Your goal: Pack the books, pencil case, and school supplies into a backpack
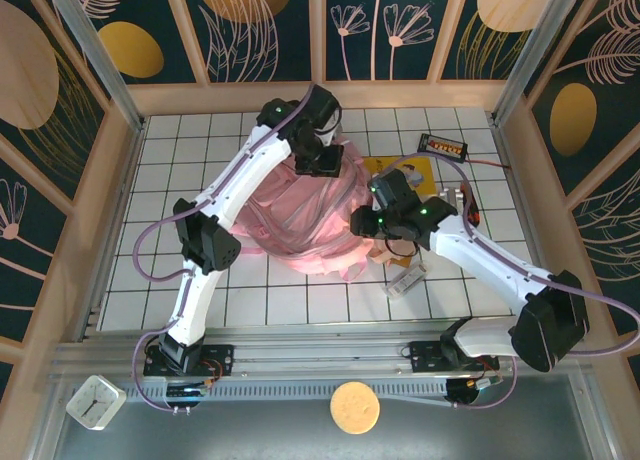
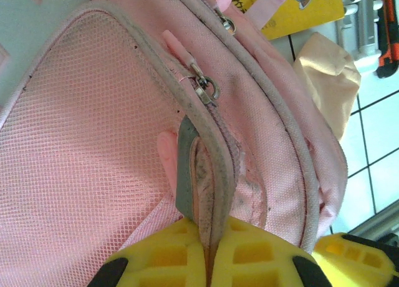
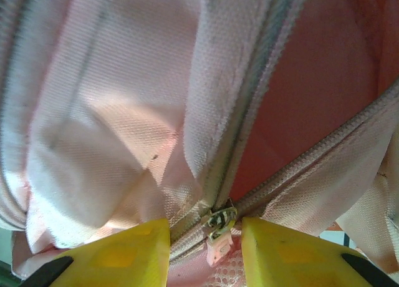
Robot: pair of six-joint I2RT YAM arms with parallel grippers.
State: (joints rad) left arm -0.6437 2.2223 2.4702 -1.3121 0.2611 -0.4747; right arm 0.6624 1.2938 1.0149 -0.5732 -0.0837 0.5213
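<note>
Left wrist: jaws pinching backpack.

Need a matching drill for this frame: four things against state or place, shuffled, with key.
1 left gripper
2 right gripper
3 yellow book
4 beige pouch

A open, astride zipper pull
B on tiles beside backpack
C shut on backpack seam
D partly covered by backpack

Pairs: 1-C, 2-A, 3-D, 4-B
</note>
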